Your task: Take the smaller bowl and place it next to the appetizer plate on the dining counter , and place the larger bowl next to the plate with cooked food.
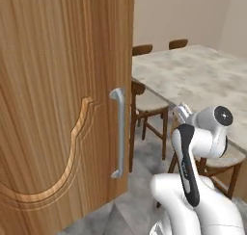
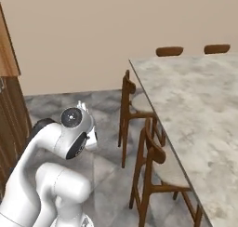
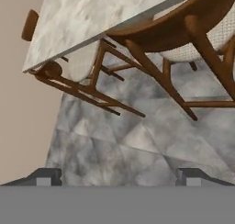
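1. Here's the arm (image 1: pixel 193 157), folded up low in the lower right of the left base view, white links with a dark stripe down the forearm; in the right base view it sits bunched in the lower left.
2. The gripper (image 3: pixel 118 178) shows at the bottom of the hand view as two dark finger tips (image 3: pixel 45 176) set far apart, one near each side of the frame — jaws wide open, nothing between them, just grey mottled floor (image 3: pixel 137 145) beyond.
3. The dining counter (image 2: pixel 195 110), with its mottled beige-grey stone top, runs from the upper middle down the right side of the right base view; in the left base view it fills the upper right, and in the hand view its slab crosses the top, tilted.
4. Wooden chairs (image 2: pixel 148 156) with pale seats are tucked along the counter's near edge — one in the centre of the right base view, another further back, and two more backs peeking over the far edge at upper right.
5. A big wooden cabinet door (image 1: pixel 62 104) with a carved curve and a pale grey vertical handle (image 1: pixel 118 133) takes up the left half of the left base view.
6. The visible stretch of counter top carries no bowl or plate that I can make out.
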### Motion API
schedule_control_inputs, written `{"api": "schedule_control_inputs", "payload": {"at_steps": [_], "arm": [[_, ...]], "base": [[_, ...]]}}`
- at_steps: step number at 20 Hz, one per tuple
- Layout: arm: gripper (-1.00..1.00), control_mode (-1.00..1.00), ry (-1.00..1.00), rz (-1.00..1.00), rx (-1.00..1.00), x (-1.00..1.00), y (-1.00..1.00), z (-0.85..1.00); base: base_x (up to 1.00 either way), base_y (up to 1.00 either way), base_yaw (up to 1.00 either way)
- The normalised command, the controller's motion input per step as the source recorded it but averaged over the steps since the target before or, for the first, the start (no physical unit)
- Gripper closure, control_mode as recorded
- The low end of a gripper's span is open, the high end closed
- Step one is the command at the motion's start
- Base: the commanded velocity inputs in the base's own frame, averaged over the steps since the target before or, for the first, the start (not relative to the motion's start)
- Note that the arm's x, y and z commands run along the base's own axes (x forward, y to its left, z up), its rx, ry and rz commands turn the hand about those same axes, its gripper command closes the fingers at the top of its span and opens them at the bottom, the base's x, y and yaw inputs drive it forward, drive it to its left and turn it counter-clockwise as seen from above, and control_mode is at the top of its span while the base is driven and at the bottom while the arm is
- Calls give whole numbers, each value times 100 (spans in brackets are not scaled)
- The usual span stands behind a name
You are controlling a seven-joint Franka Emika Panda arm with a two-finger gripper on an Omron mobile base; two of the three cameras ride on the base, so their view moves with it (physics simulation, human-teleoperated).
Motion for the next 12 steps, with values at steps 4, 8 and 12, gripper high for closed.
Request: {"api": "schedule_control_inputs", "payload": {"at_steps": [4,8,12], "arm": [[-100,100,0,0,0,0,0,0],[-100,100,0,0,0,0,0,0],[-100,100,0,0,0,0,0,0]], "base": [[61,4,53],[56,0,55],[38,2,57]]}}
